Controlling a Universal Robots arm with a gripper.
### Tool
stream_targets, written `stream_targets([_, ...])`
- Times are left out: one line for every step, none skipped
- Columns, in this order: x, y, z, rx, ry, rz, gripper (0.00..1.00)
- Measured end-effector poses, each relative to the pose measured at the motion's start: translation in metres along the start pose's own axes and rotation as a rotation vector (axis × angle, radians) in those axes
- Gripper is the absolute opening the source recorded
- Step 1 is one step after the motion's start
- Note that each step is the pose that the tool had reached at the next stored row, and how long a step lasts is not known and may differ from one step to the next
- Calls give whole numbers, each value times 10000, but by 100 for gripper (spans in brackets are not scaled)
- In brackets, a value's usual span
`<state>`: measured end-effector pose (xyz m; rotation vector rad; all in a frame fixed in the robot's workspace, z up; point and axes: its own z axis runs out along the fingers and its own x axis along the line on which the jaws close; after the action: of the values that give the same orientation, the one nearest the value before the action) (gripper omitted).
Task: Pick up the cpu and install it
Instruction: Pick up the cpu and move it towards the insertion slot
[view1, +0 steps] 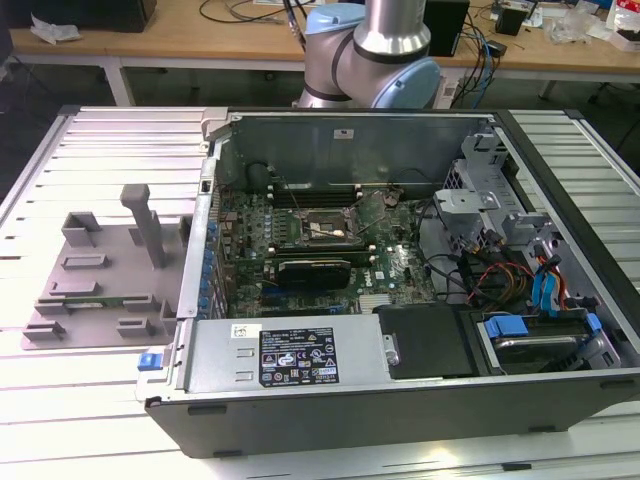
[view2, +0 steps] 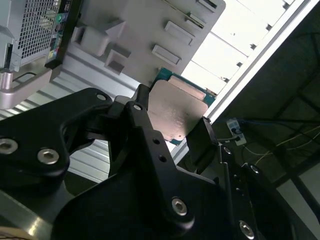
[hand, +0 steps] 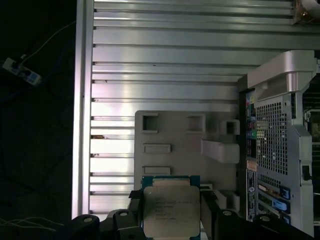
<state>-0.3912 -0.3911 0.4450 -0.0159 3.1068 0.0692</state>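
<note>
Hand closed on cpu, gripping two opposite edges. Silvery top faces both wrist cameras, sides square to grey tray, over its edge.

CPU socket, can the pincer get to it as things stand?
Probably yes: the computer case has its side off and the CPU socket lies uncovered; the pincer grips the cpu.

The arm shows a silver-and-blue joint standing upright in the exterior view, while in both wrist views the black gripper pinches the cpu between its two fingers.
</note>
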Motion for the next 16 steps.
stream_targets([-23,-1,1,0,1,-1,55])
stream_targets([-40,-1,2,-1,-1,-1,55])
stream_targets([-62,-1,2,0,0,0,55])
stream_targets([-81,-1,3,0,0,-1,55])
stream_targets([-99,-1,3,0,0,-1,55])
stream_targets([-132,-2,5,-1,-1,0,55])
stream_targets([-148,-2,5,-1,0,0,55])
stream_targets([-173,-2,6,1,1,0,55])
stream_targets([-185,-2,6,3,1,0,55])
stream_targets([-200,-2,7,5,0,0,55])
stream_targets([-236,-3,8,5,1,0,55])
stream_targets([-261,-3,9,5,1,-1,55])
stream_targets([-278,-3,10,4,-1,0,55])
stream_targets([-298,-4,10,6,1,-1,55])
stream_targets([-336,-4,12,6,0,-1,55])
stream_targets([-366,-4,12,6,1,-1,55])
